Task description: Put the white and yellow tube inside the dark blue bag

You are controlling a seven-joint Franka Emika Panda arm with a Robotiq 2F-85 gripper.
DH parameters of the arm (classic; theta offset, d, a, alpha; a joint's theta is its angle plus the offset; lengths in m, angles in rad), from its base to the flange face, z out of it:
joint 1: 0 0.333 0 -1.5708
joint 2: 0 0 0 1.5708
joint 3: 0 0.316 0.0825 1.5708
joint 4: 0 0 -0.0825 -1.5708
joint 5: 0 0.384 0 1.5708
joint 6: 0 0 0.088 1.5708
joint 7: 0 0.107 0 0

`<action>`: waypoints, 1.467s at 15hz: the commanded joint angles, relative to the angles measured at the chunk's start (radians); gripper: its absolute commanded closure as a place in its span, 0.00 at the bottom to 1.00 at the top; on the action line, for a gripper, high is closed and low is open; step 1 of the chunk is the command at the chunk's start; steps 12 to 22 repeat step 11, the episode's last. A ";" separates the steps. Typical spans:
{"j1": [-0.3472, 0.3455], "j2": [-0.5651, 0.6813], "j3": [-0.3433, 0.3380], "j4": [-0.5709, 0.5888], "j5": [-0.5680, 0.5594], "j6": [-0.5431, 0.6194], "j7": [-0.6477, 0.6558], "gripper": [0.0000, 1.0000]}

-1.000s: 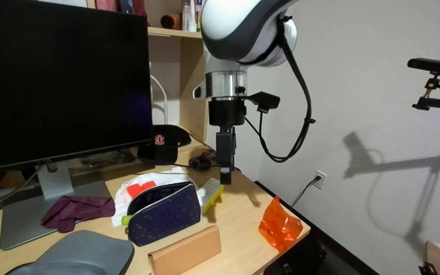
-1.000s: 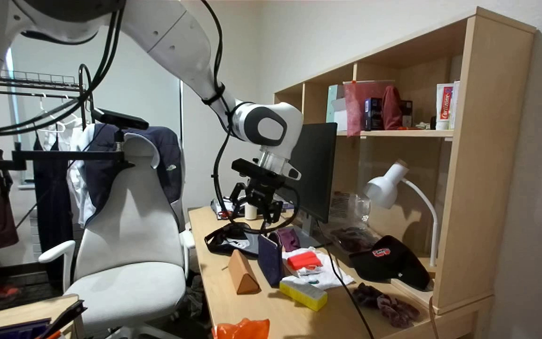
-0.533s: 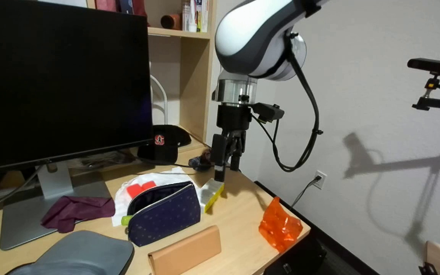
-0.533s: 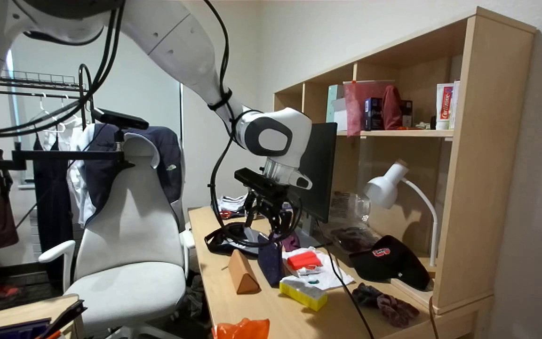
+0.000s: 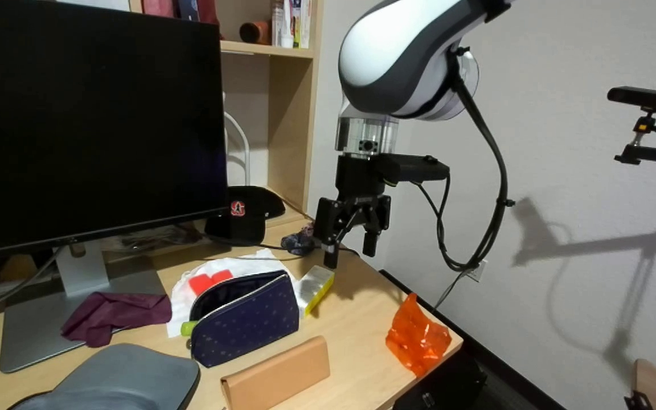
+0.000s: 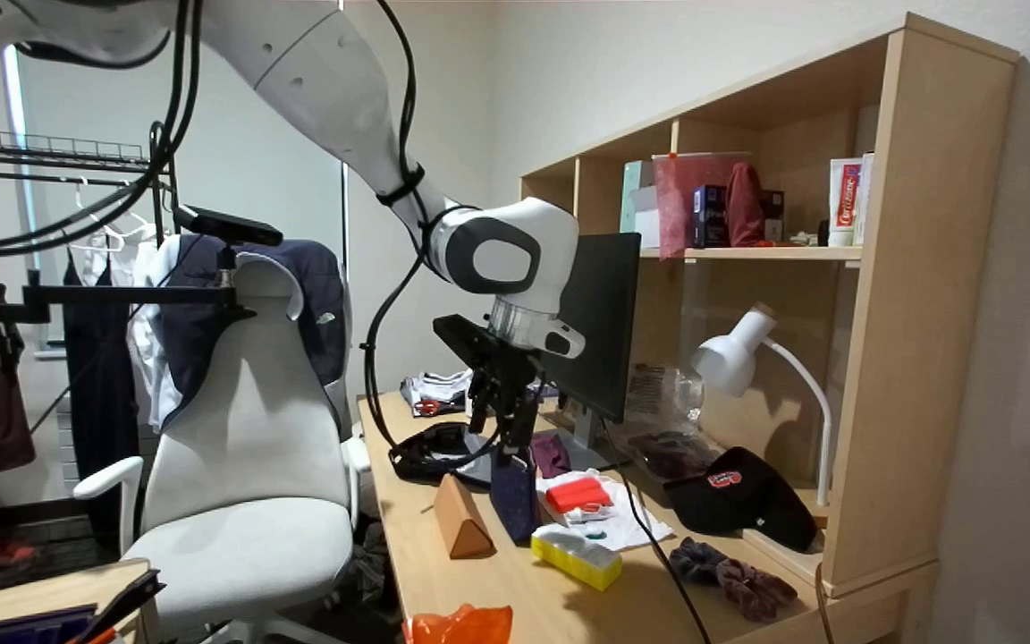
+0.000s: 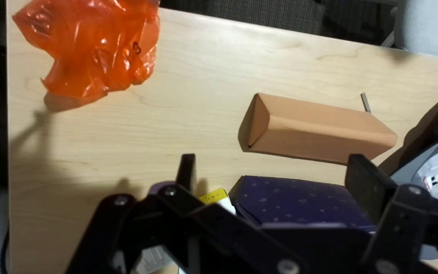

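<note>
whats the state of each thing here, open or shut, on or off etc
gripper: open, empty
dark blue bag: upright, mouth open
white and yellow box: lying beside the dark blue bag
tan case: closed
monitor: screen dark
orange plastic: crumpled
maroon cloth: bunched up
desk lamp: can't tell if lit

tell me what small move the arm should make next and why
Probably nudge the end effector sideways toward the boxy white and yellow piece, likely the target, before lowering. Its jaws stand wide with nothing held, and in the wrist view the dark blue bag shows in their gap while that piece shows beside one jaw, partly hidden, so going straight down might catch the bag.
</note>
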 commanded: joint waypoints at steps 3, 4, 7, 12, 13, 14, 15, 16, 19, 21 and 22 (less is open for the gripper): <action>0.035 -0.073 -0.031 -0.066 -0.107 -0.011 0.214 0.00; 0.038 -0.074 -0.031 -0.065 -0.126 -0.021 0.230 0.00; 0.030 -0.044 -0.025 -0.037 -0.129 -0.032 0.205 0.00; 0.031 -0.044 -0.026 -0.036 -0.132 -0.036 0.207 0.00; 0.031 -0.044 -0.026 -0.036 -0.132 -0.036 0.207 0.00; 0.031 -0.044 -0.026 -0.036 -0.132 -0.036 0.207 0.00; 0.031 -0.044 -0.026 -0.036 -0.132 -0.036 0.207 0.00; 0.031 -0.044 -0.026 -0.036 -0.132 -0.036 0.207 0.00; 0.031 -0.044 -0.026 -0.036 -0.132 -0.036 0.207 0.00; 0.031 -0.044 -0.026 -0.036 -0.132 -0.036 0.207 0.00; 0.031 -0.044 -0.026 -0.036 -0.132 -0.036 0.207 0.00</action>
